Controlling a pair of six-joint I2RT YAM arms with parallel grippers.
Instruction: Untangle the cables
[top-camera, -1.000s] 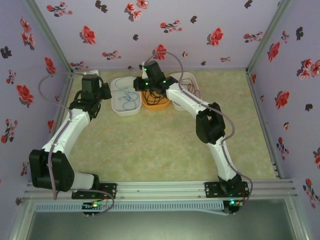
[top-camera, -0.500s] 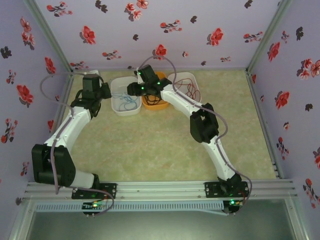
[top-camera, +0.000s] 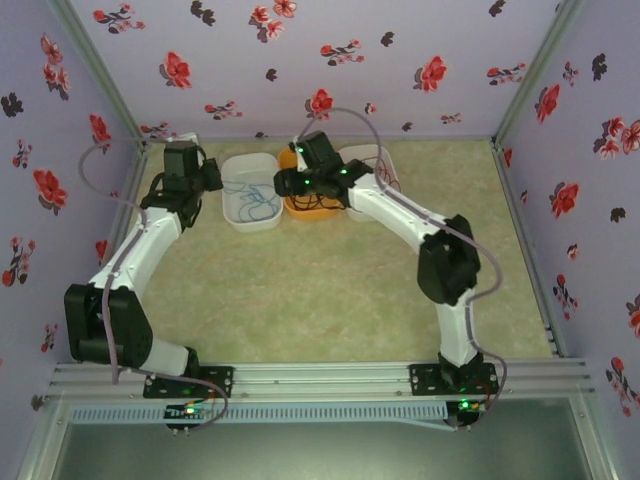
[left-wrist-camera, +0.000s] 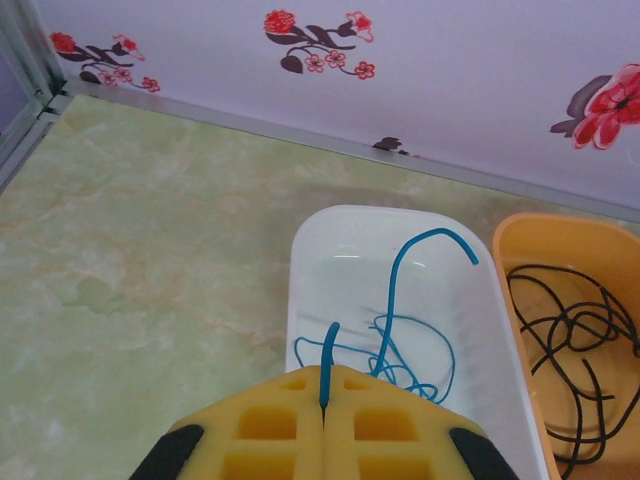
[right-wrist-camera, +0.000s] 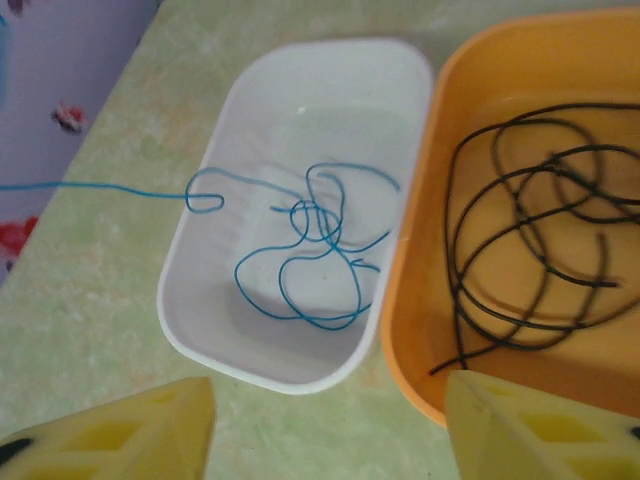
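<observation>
Nearest, left gripper (left-wrist-camera: 324, 395) pinched shut on one end of the light blue cable (left-wrist-camera: 389, 296), high up beyond the left rim of the white tray (left-wrist-camera: 335, 280), the gripped tip pointing toward the far wall. Right gripper (right-wrist-camera: 330, 425) spread wide, holding nothing, above that tray's near right corner. Inside the white tray: hair-thin blue loops in a loose knot, one free end hooked upward, one strand stretched straight out over the left rim. Touching the white tray's right side: orange tray (left-wrist-camera: 560, 235) holding broad curls of black cable (right-wrist-camera: 453, 230). Further right, second white tray (top-camera: 358, 153) with red cable (top-camera: 384, 172), partly hidden by the right arm.
</observation>
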